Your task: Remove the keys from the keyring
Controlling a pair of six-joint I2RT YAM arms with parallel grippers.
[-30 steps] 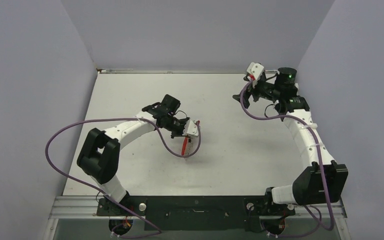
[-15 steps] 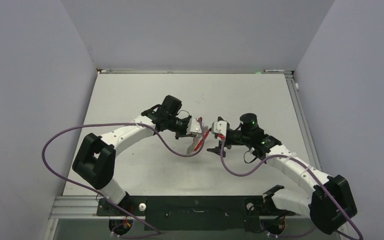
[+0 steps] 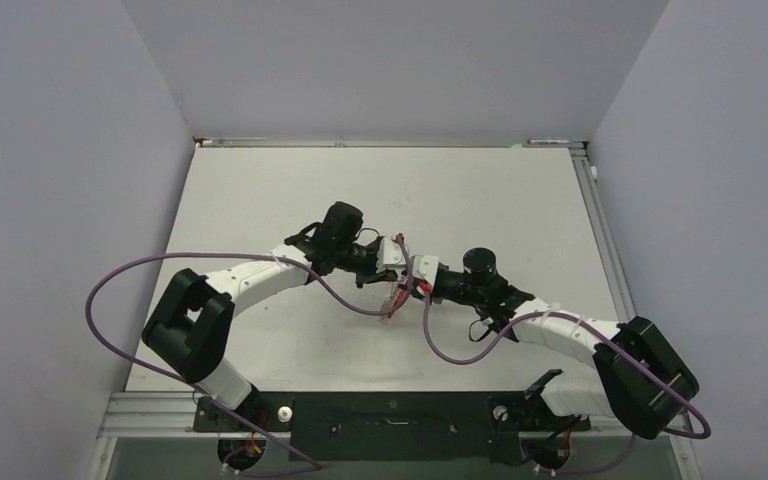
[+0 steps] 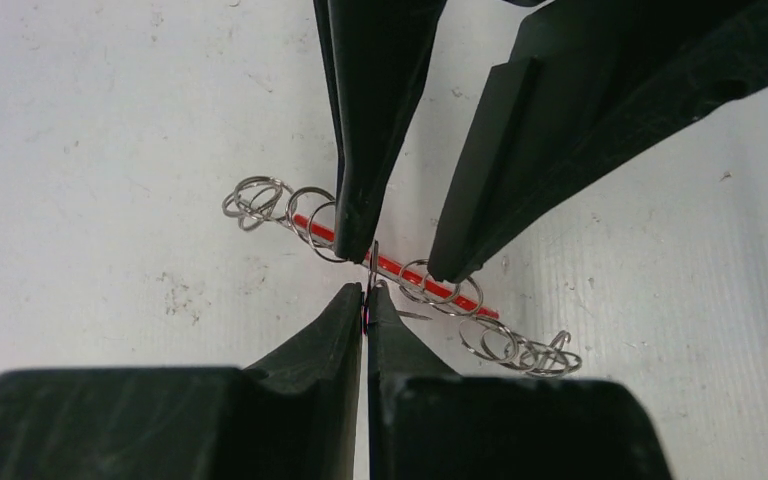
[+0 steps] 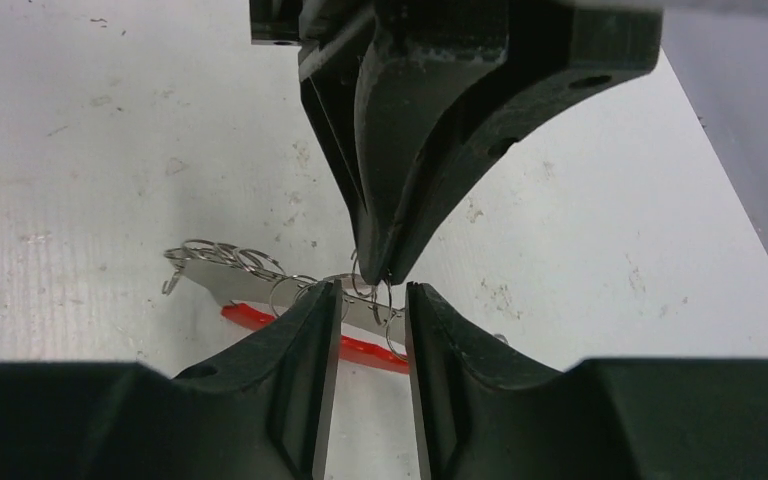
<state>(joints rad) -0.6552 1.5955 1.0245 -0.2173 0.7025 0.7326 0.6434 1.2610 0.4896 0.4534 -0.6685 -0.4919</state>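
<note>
No text, label, brand name, number or sign can be read in any of the three views. The left arm (image 3: pixel 250 268), the right arm (image 3: pixel 560 330) and the table (image 3: pixel 260 190) show only plain surfaces with no legible lettering.
</note>
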